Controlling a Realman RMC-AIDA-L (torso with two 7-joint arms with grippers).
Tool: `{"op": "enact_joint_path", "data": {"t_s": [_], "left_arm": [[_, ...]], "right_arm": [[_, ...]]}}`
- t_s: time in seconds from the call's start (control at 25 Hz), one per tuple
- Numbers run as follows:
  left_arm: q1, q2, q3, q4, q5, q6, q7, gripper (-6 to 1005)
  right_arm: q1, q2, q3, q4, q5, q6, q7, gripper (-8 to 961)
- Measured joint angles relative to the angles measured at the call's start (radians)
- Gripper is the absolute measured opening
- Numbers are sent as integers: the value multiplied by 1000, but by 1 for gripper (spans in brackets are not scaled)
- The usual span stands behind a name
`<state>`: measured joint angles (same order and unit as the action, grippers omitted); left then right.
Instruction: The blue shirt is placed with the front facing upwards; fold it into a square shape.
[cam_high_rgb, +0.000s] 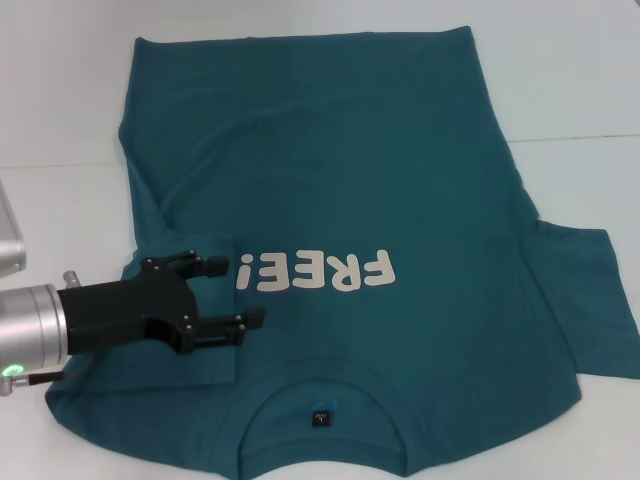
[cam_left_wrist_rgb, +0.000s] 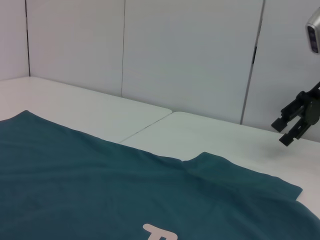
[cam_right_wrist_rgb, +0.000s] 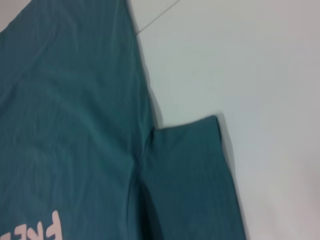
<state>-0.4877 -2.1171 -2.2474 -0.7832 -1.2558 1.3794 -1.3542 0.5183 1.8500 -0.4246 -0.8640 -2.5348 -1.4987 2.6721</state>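
I judge one step done: the large dark teal-blue cotton T-shirt (cam_high_rgb: 330, 200) lies face-up on the white bench (cam_high_rgb: 60, 90), its left sleeve folded in under my left tool (cam_high_rgb: 225, 292), which hovers open and empty; right sleeve beyond remains, right tool open and empty

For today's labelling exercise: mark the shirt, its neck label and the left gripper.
shirt (cam_high_rgb: 340, 150), head view, bare back-panel cloth.
neck label (cam_high_rgb: 320, 417), head view, label's middle.
left gripper (cam_high_rgb: 243, 291), head view, between its open fingertips.

White table (cam_high_rgb: 560, 90), matte top, a seam (cam_left_wrist_rgb: 145, 131) crossing it; pale panelled wall (cam_left_wrist_rgb: 190, 55) behind, dark vertical joints; even light.
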Motion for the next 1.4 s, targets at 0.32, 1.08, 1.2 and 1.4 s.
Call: {"op": "enact_joint_path", "data": {"t_s": [0.32,1.08,1.2,1.4], "left_arm": [[1,-7,-1,3,1,-4,6,862],[3,-9,-9,23,1,-3,25,862],[3,-9,-6,23,1,-3,25,862],[0,-9,-1,26,1,-6,25,861]], "right_arm": [[28,-2,-77,92,-1,107,1,944],[63,20,-120,177,-1,203,-9,943],[63,26,-125,179,-1,211,-9,943],[66,30,-148,192,-1,231,-9,942]]}}
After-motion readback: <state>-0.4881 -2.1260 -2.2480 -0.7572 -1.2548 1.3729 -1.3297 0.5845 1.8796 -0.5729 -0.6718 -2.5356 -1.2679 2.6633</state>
